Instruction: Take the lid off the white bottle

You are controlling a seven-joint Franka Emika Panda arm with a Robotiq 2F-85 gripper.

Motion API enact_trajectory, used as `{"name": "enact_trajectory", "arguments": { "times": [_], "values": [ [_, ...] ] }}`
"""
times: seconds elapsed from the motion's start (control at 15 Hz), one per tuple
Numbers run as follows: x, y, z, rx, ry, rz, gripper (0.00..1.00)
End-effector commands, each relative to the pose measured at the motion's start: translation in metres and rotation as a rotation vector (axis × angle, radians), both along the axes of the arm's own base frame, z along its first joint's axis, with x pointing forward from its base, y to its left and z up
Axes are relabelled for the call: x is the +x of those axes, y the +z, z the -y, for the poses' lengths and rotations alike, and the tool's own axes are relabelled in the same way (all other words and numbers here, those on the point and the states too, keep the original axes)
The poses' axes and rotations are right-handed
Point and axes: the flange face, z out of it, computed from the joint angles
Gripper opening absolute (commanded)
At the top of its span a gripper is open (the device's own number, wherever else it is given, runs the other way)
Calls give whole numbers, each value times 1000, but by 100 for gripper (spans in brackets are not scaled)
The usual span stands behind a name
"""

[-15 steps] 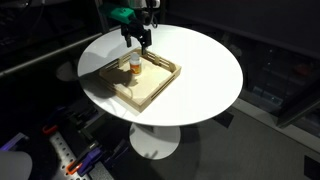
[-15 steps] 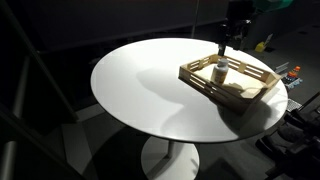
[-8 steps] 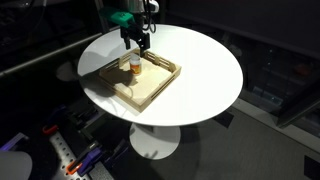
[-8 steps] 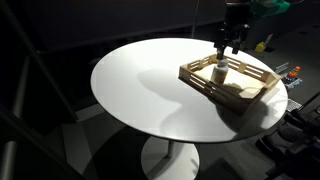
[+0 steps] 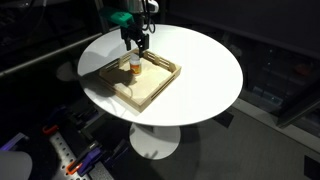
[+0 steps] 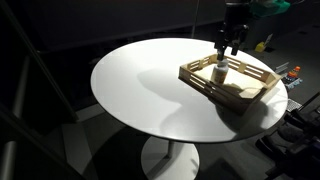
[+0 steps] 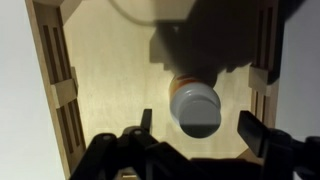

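The white bottle (image 5: 134, 67) stands upright in the light wooden tray (image 5: 160, 88) on the round white table; it also shows in an exterior view (image 6: 219, 72). Its round white lid (image 7: 194, 108) sits on top, with an orange band below. My gripper (image 7: 197, 125) hangs open just above the bottle, its two fingers spread either side of the lid without touching it. In both exterior views the gripper (image 5: 141, 43) (image 6: 228, 45) is a short way above the bottle.
The tray's slatted wooden walls (image 7: 62, 90) rise close around the bottle. The tray (image 6: 255, 95) sits near the table's edge. The round white table (image 6: 150, 90) stretches wide beside it. Dark floor and equipment surround the table.
My gripper has come down slightly toward the bottle from one second ago; since half a second ago nothing has visibly moved.
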Motion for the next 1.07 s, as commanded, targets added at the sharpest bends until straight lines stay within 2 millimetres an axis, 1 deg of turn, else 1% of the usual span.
{"name": "enact_trajectory", "arguments": {
  "times": [0.0,0.07,0.13,0.2,0.27,0.33,0.4,0.6,1.0],
  "values": [
    [4,2,-2,3,-24,-3,83],
    [4,2,-2,2,-25,-4,84],
    [4,2,-2,2,-26,-5,81],
    [4,2,-2,3,-26,-5,81],
    [3,2,-2,3,-27,-6,78],
    [3,2,-2,2,-27,-6,79],
    [3,2,-2,3,-28,-7,77],
    [3,2,-2,2,-28,-9,78],
    [3,2,-2,1,-29,-13,78]
  ]
}}
